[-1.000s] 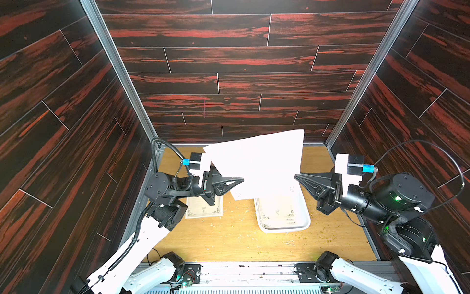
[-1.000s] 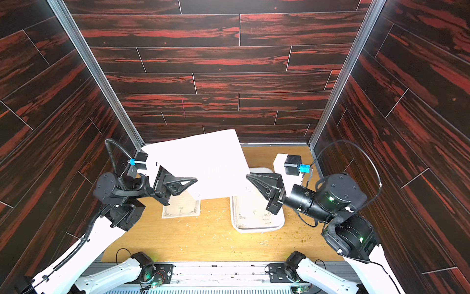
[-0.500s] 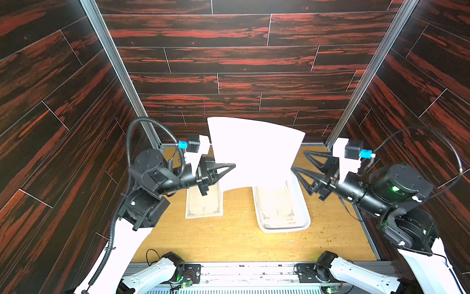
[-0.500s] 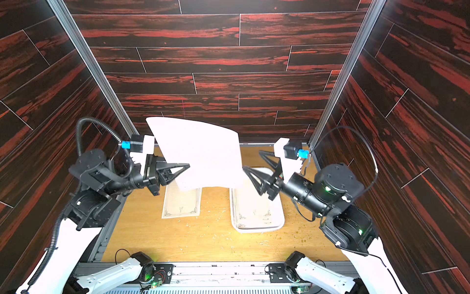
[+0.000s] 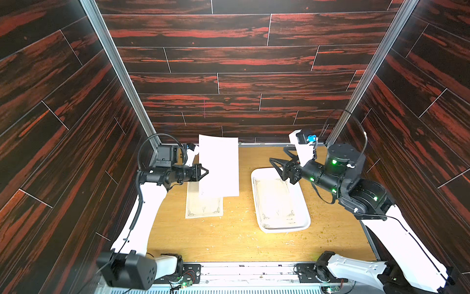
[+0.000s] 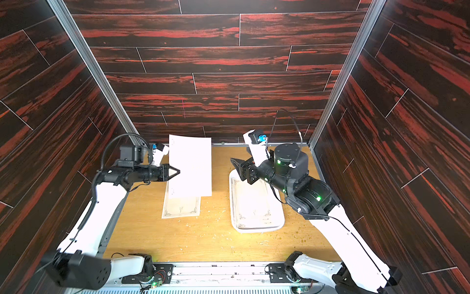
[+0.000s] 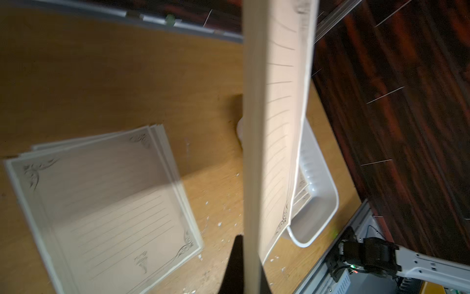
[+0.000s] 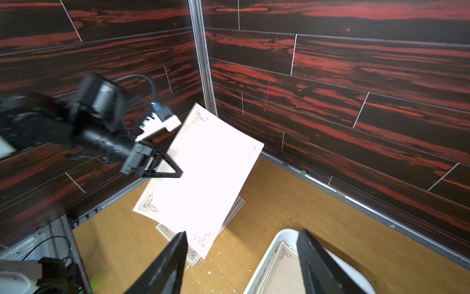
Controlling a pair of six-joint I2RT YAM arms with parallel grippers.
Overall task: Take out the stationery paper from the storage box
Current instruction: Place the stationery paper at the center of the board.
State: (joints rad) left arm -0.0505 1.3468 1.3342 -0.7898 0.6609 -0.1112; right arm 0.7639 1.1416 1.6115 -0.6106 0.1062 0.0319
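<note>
cream paper sheet hanging upright, left claw clenching its edge, holding it over pile at left, likely for stacking. right claw gaping, empty, hovering above far end of white box; more paper lying inside.

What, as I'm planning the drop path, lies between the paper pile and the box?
On the table, only scattered crumbs lie between pile and box, in both top views.
</note>
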